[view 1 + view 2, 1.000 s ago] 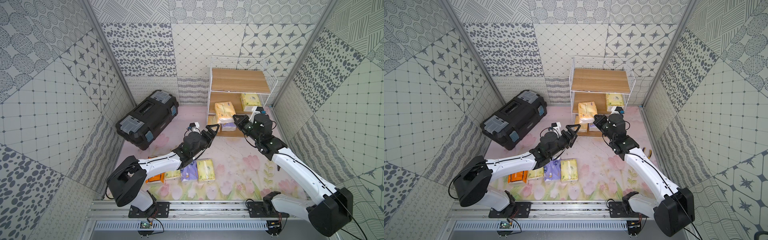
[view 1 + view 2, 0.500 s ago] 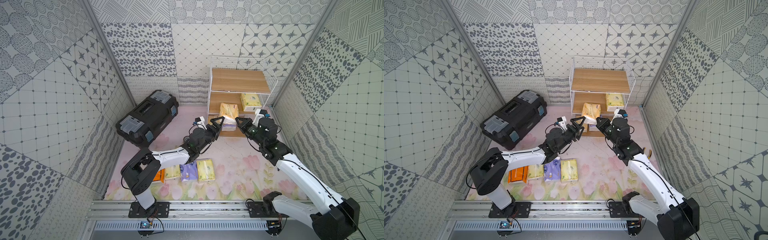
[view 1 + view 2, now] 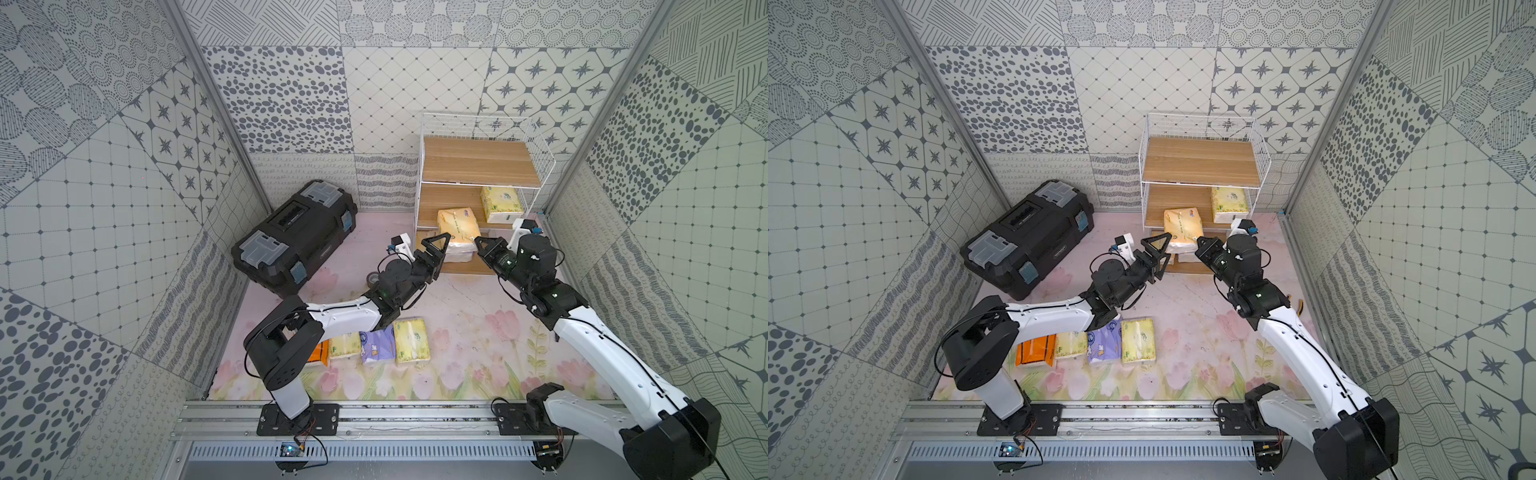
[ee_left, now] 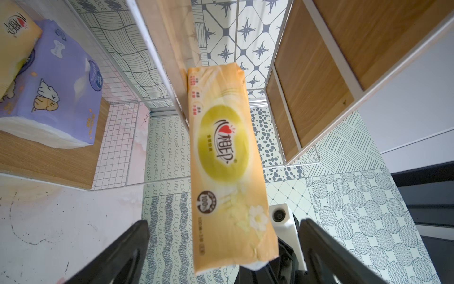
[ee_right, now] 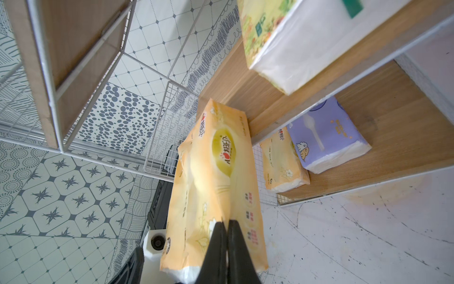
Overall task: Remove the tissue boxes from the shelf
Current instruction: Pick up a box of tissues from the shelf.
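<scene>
My right gripper (image 5: 227, 223) (image 3: 478, 241) (image 3: 1200, 241) is shut on the wrapper of a yellow-orange tissue box (image 5: 213, 184) (image 3: 457, 232) (image 3: 1181, 232). It holds the box off the floor in front of the shelf (image 3: 478, 166) (image 3: 1200, 160), the far end by the middle board's front edge. My left gripper (image 4: 224, 225) (image 3: 436, 255) (image 3: 1158, 255) is open, its fingers either side of the box's (image 4: 221, 159) near end without touching. A pale yellow-green box (image 3: 500, 203) (image 3: 1229, 203) lies on the middle board. A purple box (image 5: 326, 140) (image 4: 56, 81) and a yellow-orange one (image 5: 282, 162) lie on the bottom board.
Several tissue boxes lie in a row on the floral floor under my left arm: orange (image 3: 318, 351), pale yellow (image 3: 345, 345), purple (image 3: 376, 345), pale yellow (image 3: 411, 340). A big black toolbox (image 3: 295, 237) (image 3: 1025, 232) stands at the left wall. Patterned walls close in all round.
My left arm has stretched toward the shelf, bringing its open gripper up around the near end of the held box. The right gripper has stayed shut on the box, barely moving.
</scene>
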`<state>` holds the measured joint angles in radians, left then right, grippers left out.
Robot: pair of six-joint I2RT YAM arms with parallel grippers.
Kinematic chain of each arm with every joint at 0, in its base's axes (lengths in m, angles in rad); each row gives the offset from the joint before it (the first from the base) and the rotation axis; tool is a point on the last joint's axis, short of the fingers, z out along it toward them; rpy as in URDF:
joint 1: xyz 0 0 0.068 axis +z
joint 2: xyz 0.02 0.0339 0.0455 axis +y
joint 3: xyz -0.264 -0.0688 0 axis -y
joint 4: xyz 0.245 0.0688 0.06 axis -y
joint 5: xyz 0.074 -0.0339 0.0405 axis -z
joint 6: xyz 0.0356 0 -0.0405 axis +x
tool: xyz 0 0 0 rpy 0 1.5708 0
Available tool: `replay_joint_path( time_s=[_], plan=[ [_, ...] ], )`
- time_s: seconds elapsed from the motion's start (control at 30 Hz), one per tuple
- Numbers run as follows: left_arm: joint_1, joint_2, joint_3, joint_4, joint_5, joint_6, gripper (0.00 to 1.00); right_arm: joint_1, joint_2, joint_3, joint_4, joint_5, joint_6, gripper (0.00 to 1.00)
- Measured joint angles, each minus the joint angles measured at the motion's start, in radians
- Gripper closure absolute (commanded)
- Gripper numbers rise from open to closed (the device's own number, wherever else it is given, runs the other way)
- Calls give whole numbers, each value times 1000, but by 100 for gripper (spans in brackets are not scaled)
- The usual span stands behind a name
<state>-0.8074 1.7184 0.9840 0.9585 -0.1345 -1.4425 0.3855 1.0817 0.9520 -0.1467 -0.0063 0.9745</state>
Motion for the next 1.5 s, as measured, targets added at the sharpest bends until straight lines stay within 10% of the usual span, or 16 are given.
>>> replay_joint_path(
  time_s=[0.67,1.07,1.5],
  plan=[
    [16,54,158,-193,28,-17,65,-1,0,19,-37,-61,-17,100],
    [15,-35,110,-259,47,39,69,-26,-86,38,-72,-133,-84,29],
    [-113,-135,-127,-152,76,95,71,-69,-295,-166,-151,-289,-60,18]
  ],
)
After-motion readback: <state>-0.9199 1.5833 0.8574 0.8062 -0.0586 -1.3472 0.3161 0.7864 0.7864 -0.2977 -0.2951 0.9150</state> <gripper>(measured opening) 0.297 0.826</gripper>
